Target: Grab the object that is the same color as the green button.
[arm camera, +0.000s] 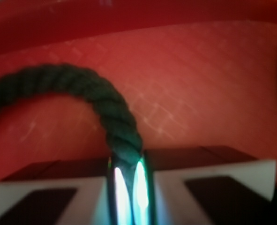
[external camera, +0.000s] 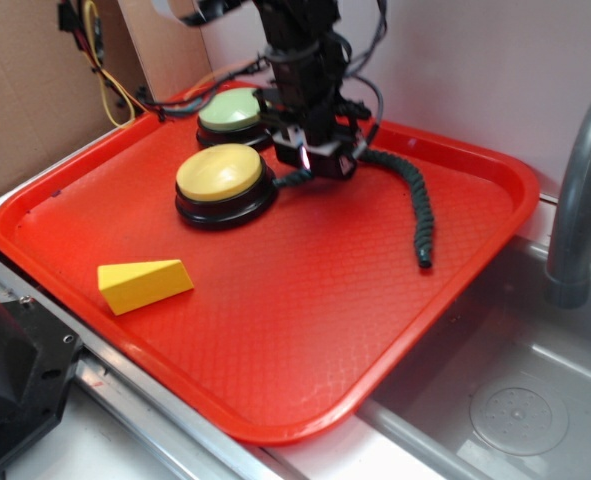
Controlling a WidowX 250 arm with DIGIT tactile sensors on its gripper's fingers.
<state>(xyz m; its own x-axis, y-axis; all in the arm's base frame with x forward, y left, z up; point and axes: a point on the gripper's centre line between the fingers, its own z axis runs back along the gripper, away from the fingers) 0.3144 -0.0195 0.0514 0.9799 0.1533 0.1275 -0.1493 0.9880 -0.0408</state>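
Ok so my black claw (external camera: 313,160) is down on the red plastic tray (external camera: 275,330), near its far edge, and from the wrist view the jaws look pinched nearly closed around the dark green twisted rope (arm camera: 105,101), which runs right up between them. So I'd say the grab itself is basically done, and what's left is a straight lift. I'd go slow, since the cord is floppy and most of it trails off toward the tray's right edge. It looks fibrous and grippy, so probably no slipping. Just beside the claw sits the round pale green dome button (external camera: 232,110) on its black base, with a matching yellow-topped button (external camera: 222,178) nearer the middle. The smooth yellow wedge block (external camera: 143,284) is well apart, by the near-left edge.
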